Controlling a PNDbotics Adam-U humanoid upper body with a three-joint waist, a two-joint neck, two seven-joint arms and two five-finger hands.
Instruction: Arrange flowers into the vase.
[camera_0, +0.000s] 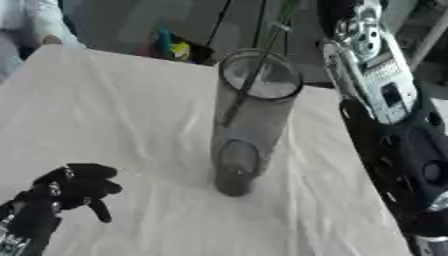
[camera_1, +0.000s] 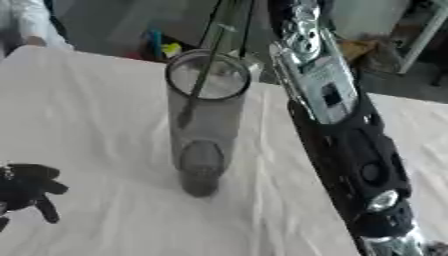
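We see the tall clear glass cylinder vase (camera_0: 249, 120) upright mid-table on a creased white tablecloth (camera_0: 114, 115), one thin green stem (camera_0: 255, 70) slanting down into it, its top cut off by the frame. Our right arm (camera_1: 337, 125) reaches up past the vase; its hand is hidden. Our black left hand (camera_0: 74, 190) hovers lower left, fingers spread, holding nothing. Blurred clutter lies on the dark floor beyond.

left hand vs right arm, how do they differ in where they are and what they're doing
The left hand hovers low at the lower left, fingers spread, holding nothing; the right arm stretches up the right side, its hand out of view. The left hand is apart from the vase; the right arm passes close beside it.
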